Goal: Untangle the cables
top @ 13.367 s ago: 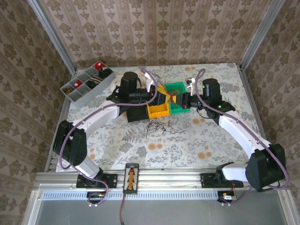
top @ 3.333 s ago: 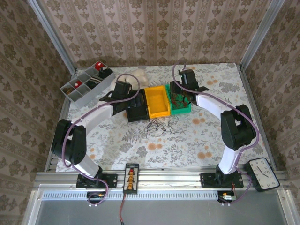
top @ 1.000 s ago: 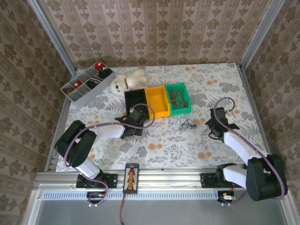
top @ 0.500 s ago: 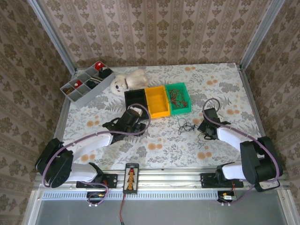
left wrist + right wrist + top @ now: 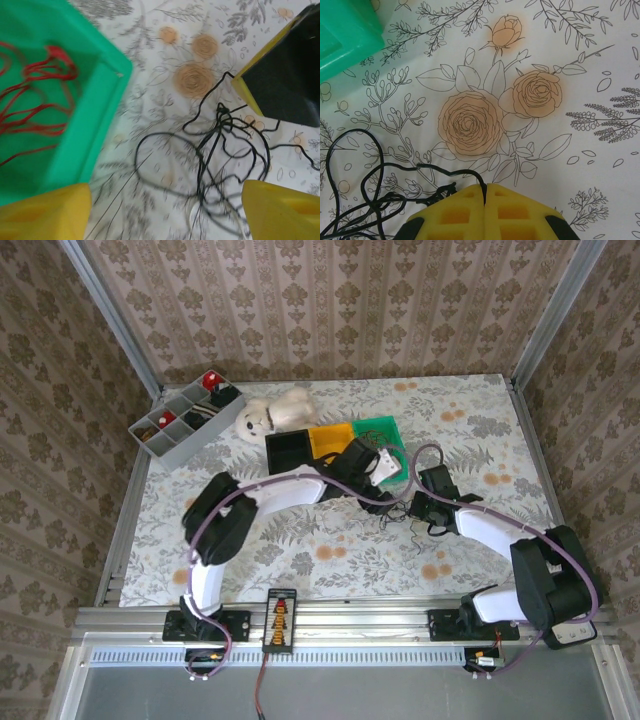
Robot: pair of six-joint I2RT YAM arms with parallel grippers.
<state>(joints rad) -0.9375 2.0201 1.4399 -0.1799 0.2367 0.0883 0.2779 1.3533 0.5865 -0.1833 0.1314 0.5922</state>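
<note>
"Cables (image 5: 398, 512): where are they?"

"In two lots. Starting from the left, a grey divided tray (image 5: 190, 446) sits at the far-left corner of the table (image 5: 300, 550), with a white plush toy (image 5: 270, 415) just to its right. Next comes a row of three bins set side by side toward the far edge: a black bin (image 5: 285, 448), a yellow bin (image 5: 325, 440) and a green bin (image 5: 95, 120). Red strands (image 5: 45, 70) lie loose inside the green bin. A black tangle (image 5: 220, 135) lies on the flowered table just in front of that bin, a little right of centre."

"What is the left tool doing?"

"The left tool (image 5: 165, 205) hangs over the black tangle with its yellow fingers (image 5: 45, 210) spread wide. Nothing is between them, and the wires lie on the table beneath. Its arm reaches across the yellow bin."

"And the right tool?"

"The right tool (image 5: 484, 192) sits low at the right side of the tangle with its fingers pressed together. One black strand runs straight into the seam between them and is pinched there. The rest of the tangle trails over the table toward the left tool."
</note>
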